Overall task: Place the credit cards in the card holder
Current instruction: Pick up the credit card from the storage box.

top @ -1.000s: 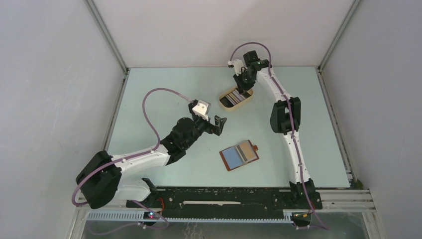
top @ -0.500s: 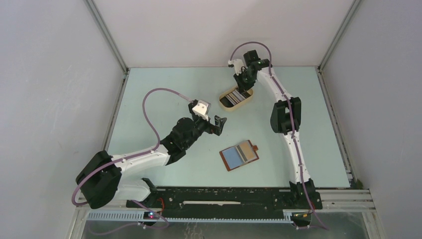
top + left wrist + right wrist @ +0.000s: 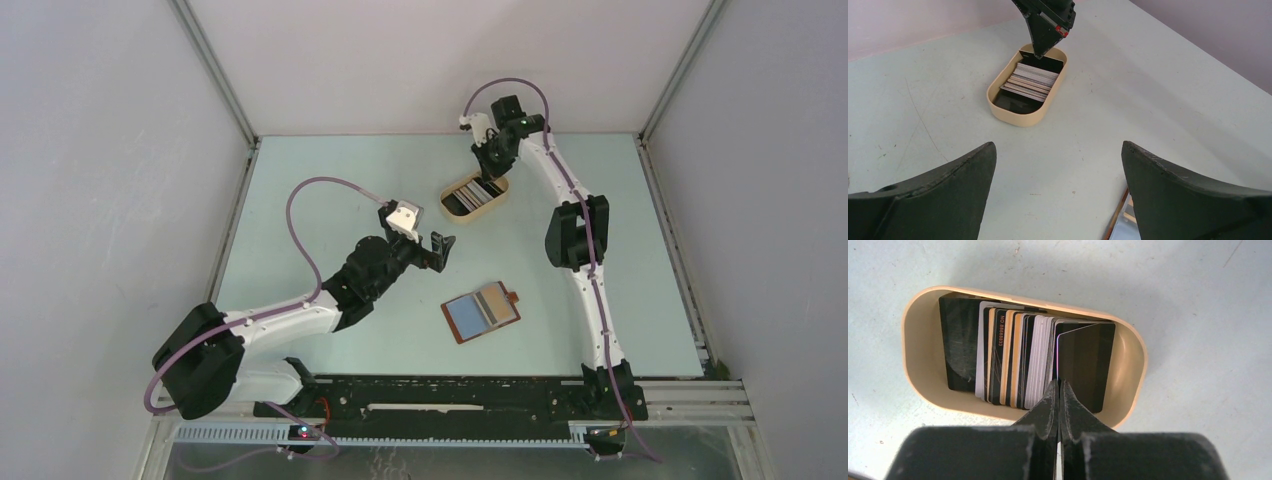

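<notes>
Top external, card holder [image 3: 481,312]: being presented open, slots up, on the bench [image 3: 330,200] for loading.
Left fingers [image 3: 440,252]: being held wide apart nearby, in readiness.
Tray [image 3: 913,330]: credit cards [image 3: 1018,360] being stored on edge, so one can be pinched.
Right fingers [image 3: 1058,390]: being pressed shut on the end black card [image 3: 1087,360].

Beige oval tray [image 3: 1020,117] on pale table [image 3: 330,190]

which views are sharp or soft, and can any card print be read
Right wrist: the credit cards in the tray are sharp, digits on one readable; the right gripper, near the lens, is dark and soft. Left wrist: the left gripper is two black featureless shapes, tray crisp. Top external: even light, faint shadows, cards too small to read.
</notes>
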Motion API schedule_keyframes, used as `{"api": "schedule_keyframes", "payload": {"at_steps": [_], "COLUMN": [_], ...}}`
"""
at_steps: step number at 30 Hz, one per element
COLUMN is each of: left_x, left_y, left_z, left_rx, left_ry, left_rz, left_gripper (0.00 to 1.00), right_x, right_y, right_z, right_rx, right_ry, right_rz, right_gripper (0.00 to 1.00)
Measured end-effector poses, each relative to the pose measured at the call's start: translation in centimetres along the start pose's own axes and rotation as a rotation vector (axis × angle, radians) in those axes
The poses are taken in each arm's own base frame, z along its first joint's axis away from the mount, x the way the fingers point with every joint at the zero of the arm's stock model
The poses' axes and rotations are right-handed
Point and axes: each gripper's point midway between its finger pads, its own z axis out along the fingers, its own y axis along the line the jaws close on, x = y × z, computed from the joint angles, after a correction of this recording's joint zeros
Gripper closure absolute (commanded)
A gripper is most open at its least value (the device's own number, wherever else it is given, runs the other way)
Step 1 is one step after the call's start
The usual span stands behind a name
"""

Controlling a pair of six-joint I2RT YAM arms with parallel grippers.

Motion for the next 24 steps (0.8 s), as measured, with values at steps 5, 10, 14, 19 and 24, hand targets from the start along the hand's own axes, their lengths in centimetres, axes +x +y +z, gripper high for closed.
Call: {"api": "schedule_keyframes", "payload": {"at_steps": [5,10,14,19,24], "left_x": [0.3,0.6,0.6,0.6,0.6], "left_y": [0.1,0.1,0.1,0.1,0.1], "left_z": [-0.1,-0.2,-0.2,-0.2,-0.2], "left_rx": [-0.001,-0.002,-0.002,-0.002,-0.002], "left_ry": [0.002,0.009,0.010,0.009,0.010], "left_rz": [0.000,0.002,0.002,0.002,0.002], "left_gripper": [0.00,0.00,0.00,0.00,0.00], "right_x": [-0.1,-0.2,-0.4,-0.5,-0.5], "right_y": [-0.6,-1.3,-1.7,-1.9,-2.0], "right_z": [-0.5,-0.9,-1.5,-1.8,-1.9], "right_rx": [0.037,0.067,0.085,0.090,0.090], "right_ry": [0.001,0.001,-0.002,-0.007,-0.007], "right_rz": [-0.003,-0.003,-0.002,0.000,0.001], "right_gripper": [1.00,1.00,1.00,1.00,1.00]}}
